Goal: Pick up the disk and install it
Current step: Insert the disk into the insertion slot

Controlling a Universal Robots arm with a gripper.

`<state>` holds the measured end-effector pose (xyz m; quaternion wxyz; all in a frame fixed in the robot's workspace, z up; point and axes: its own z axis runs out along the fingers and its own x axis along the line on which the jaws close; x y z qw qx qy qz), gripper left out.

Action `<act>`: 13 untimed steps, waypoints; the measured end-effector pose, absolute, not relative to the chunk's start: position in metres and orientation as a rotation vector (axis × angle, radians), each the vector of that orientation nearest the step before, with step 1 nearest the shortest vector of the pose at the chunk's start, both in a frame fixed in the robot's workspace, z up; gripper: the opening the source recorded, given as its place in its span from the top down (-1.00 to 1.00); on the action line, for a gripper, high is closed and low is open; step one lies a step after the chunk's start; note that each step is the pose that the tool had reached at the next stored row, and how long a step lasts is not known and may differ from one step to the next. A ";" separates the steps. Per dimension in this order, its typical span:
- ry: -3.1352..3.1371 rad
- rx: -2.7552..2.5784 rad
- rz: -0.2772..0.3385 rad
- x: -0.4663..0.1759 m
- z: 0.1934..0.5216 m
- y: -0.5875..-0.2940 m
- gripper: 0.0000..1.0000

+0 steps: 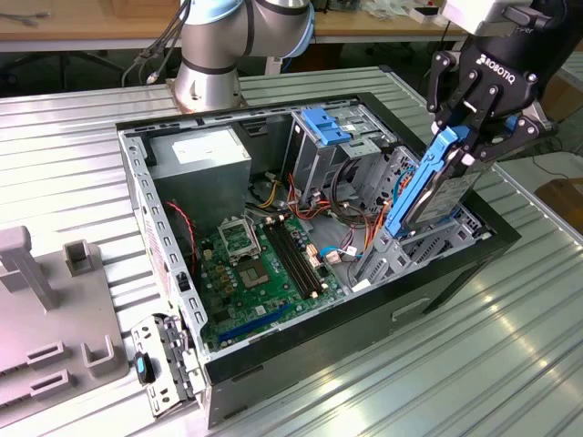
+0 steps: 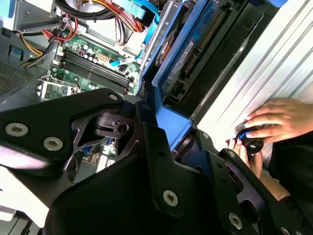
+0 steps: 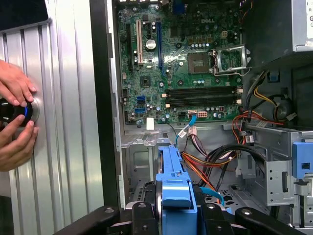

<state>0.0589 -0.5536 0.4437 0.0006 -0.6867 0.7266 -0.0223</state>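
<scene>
— Gripper [image 3: 176, 213] linkage sits closest in both wrist views, clenched on the disk [image 3: 173, 181] by the end of its blue rail. Where does that put it over the case?

— By the exterior view, the disk hangs at about three o'clock of the open case [image 1: 273, 360]. It's steeply tilted, with the upper end in the fingers and the lower end down at the grey drive bay [image 1: 387, 250]. Whether it touches the bay, I can't tell.

— So what makes this step go well?

— My judgement is to square the rail with the bay's guides before any push, then ease the tilt flat so the low end doesn't jam. The orange cables [image 3: 195, 169] bunch just beside the rail, toward nine o'clock of the disk in the exterior view. They could snag a corner.

— And the fixed blue bracket [image 1: 323, 123]?

— That's off toward ten o'clock, apart from the disk. I'd keep clear of it.
</scene>
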 end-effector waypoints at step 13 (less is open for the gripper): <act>2.276 -2.151 -0.057 0.059 0.438 -0.556 0.25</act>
